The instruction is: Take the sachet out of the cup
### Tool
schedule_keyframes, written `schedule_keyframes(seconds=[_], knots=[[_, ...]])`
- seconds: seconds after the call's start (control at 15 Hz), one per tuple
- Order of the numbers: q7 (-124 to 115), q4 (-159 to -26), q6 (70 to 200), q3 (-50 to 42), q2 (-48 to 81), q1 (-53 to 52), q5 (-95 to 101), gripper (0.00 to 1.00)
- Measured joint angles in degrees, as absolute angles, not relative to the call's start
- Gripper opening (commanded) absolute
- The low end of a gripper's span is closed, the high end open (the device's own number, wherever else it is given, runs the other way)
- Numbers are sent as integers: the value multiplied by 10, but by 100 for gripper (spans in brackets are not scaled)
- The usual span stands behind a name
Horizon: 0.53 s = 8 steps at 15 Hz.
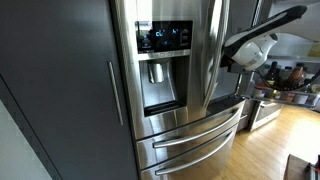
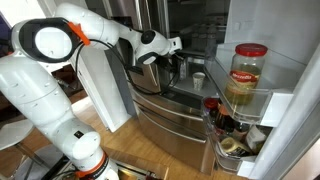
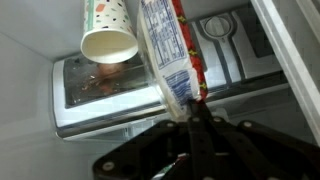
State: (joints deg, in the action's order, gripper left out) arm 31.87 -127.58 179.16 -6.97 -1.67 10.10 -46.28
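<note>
In the wrist view a white and blue sachet (image 3: pixel 168 50) with a red edge hangs down from my gripper (image 3: pixel 190 108). The jaws are shut on its upper end. A paper cup (image 3: pixel 108 35) with a spotted print lies just left of the sachet, its open mouth turned toward the camera. The sachet is outside the cup and beside it. In both exterior views my arm (image 1: pixel 262 42) (image 2: pixel 148 45) reaches into the open fridge. The cup shows clearly in the second, but the sachet does not.
A clear-fronted drawer (image 3: pixel 100 92) sits behind the cup inside the fridge. The open door's shelves hold a large red-lidded jar (image 2: pixel 246 75) and bottles (image 2: pixel 226 122). The shut door has a dispenser (image 1: pixel 162 65), with a dark cabinet (image 1: pixel 55 90) beside it.
</note>
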Motion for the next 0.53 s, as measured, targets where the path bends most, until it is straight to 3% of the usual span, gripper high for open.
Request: schedule_keyframes(seconds=[0.27,0.33,0.4,0.53], knots=[[319,-1276,1794,-70,-17,101,-463,0],[320,-1276,1800,-70,-17,100,-465,26],[327,-1276,1808,-70,-17,100,-467,27],[343,-1277,1828,-69,-16,97,-478,40]])
